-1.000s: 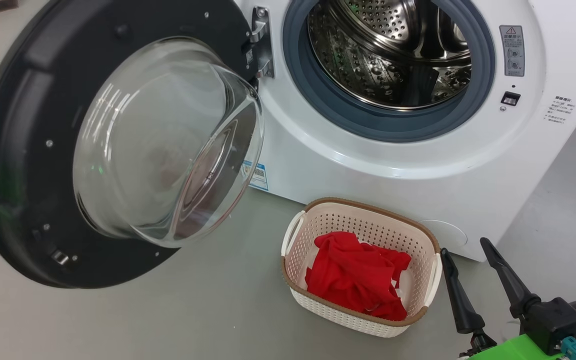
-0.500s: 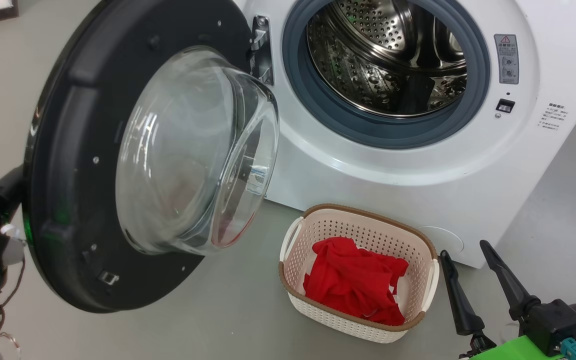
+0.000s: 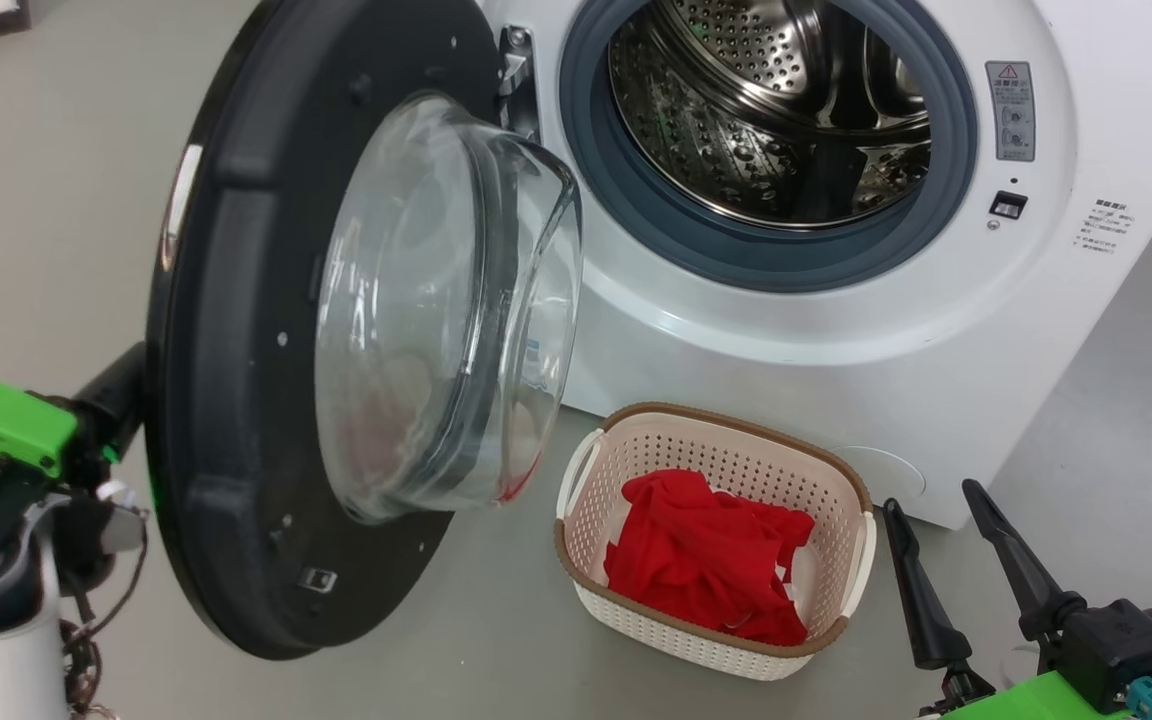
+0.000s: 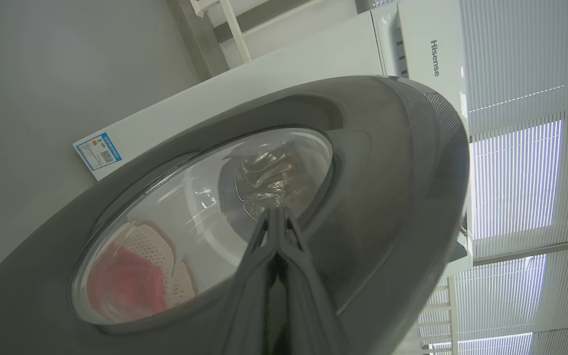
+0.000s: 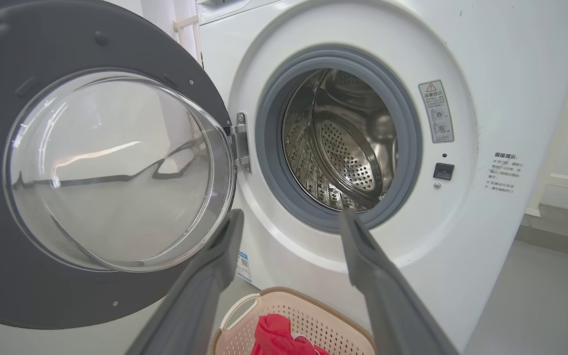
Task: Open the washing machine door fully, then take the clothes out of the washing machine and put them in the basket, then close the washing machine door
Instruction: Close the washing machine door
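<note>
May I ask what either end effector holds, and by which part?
Nothing is held: left end effector shut against the washing machine door, right end effector open and empty.

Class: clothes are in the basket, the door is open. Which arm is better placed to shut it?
Left: the left fingers, shut, sit against the outer face of the door; the right fingers stand open beside the basket.
</note>
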Controlling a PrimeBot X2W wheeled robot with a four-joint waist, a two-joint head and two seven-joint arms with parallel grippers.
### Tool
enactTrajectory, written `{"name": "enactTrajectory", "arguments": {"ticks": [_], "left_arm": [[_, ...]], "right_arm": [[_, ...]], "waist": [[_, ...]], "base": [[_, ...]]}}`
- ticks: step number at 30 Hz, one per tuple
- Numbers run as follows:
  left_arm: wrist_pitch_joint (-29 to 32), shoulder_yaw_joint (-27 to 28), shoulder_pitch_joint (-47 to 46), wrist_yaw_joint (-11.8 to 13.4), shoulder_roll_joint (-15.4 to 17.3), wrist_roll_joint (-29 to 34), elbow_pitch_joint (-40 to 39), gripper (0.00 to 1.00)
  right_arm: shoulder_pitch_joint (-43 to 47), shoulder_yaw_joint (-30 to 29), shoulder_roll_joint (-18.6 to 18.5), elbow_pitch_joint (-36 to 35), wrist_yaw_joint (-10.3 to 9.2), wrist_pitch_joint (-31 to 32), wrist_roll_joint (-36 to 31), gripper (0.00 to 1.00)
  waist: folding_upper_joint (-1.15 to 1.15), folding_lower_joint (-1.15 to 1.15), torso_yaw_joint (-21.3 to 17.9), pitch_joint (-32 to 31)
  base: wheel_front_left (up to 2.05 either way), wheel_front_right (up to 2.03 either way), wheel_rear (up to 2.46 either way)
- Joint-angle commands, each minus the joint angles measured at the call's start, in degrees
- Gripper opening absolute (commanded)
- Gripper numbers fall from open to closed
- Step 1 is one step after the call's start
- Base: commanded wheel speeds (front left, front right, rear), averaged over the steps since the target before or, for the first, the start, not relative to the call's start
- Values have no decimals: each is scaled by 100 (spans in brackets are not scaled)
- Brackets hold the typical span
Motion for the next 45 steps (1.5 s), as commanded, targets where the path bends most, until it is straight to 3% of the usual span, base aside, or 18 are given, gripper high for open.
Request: {"name": "enactTrajectory", "arguments": {"ticks": [1,11,22,45], "left_arm": [[72,33,19,27,63,-44,-295,0],[89,-243,315,25,-269,-268,-983,0],[-106,-744,518,-15,-372,-547,-1293,0],[-774,-1690,351,-267,-384,-1071,-1019,0]], "right_arm": [[-137,102,-74,-150,36,-67,-1,100],[-167,75,-74,-130,36,-70,-34,100],[-190,91,-74,-127,36,-67,-38,100],[-223,110,-74,-117,36,-35,-24,100]], "waist": [[0,0,-23,15],[0,0,-155,29],[0,0,-320,78],[0,0,-975,120]], "base": [[0,0,0],[0,0,0],[0,0,0],[0,0,0]]}}
